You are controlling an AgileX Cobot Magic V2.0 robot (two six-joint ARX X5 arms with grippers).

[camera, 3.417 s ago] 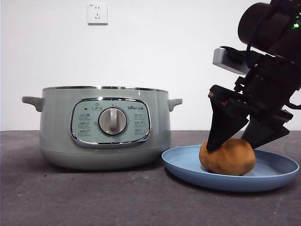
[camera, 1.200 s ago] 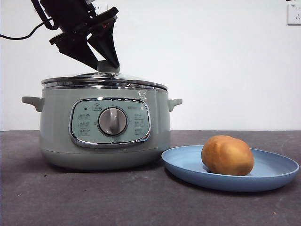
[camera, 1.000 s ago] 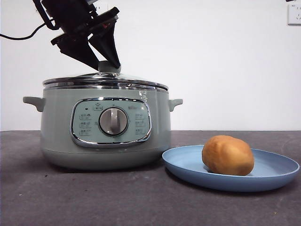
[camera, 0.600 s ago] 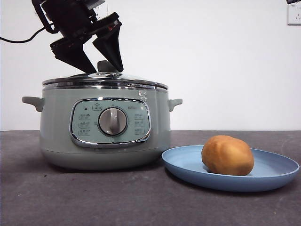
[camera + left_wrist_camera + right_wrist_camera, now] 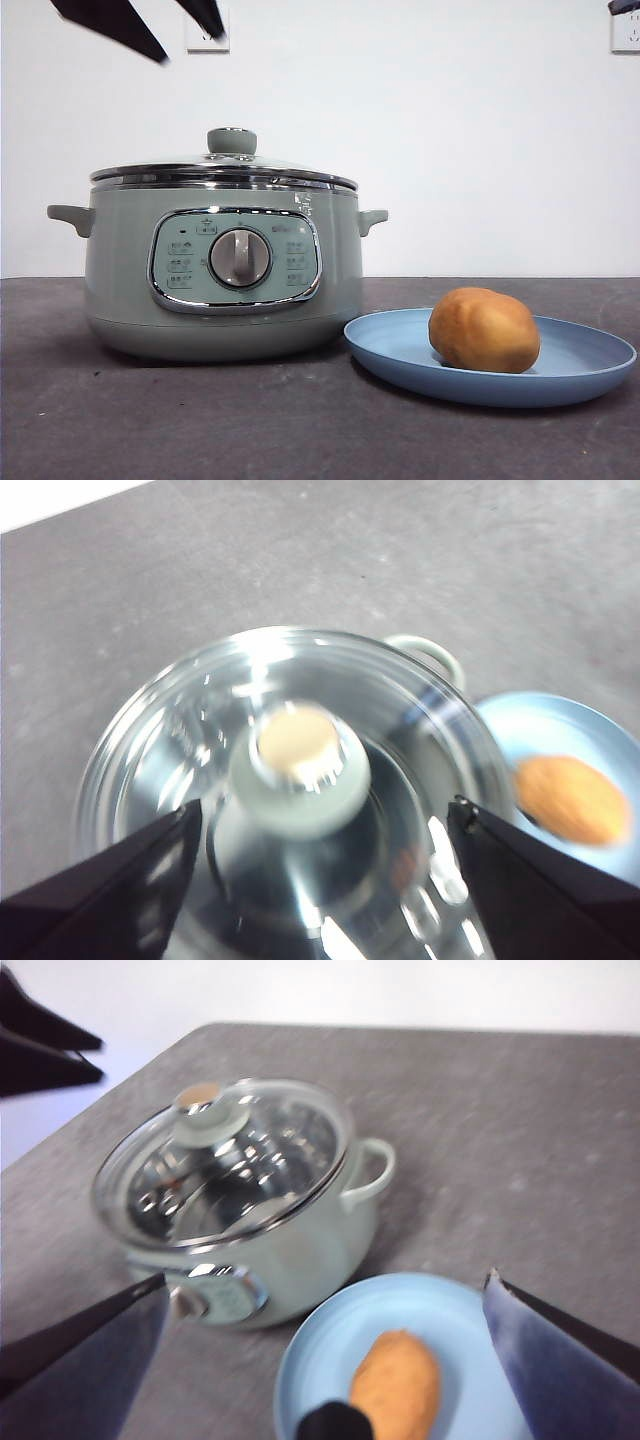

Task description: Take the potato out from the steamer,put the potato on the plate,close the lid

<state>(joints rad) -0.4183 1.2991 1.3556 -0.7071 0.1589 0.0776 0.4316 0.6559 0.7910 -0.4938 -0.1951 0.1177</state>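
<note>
On the blue plate [image 5: 400,350] beside the steamer [image 5: 115,260] lies the potato [image 5: 484,329]. Glass lid [image 5: 225,165] sits on the steamer. Left gripper [image 5: 320,825] hovers above, spread empty; right gripper [image 5: 325,1305] spread, well apart.

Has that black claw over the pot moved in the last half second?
Yes. The left gripper has risen from just around the lid's knob to the top of the front view, well clear of the lid, jaws open.
</note>
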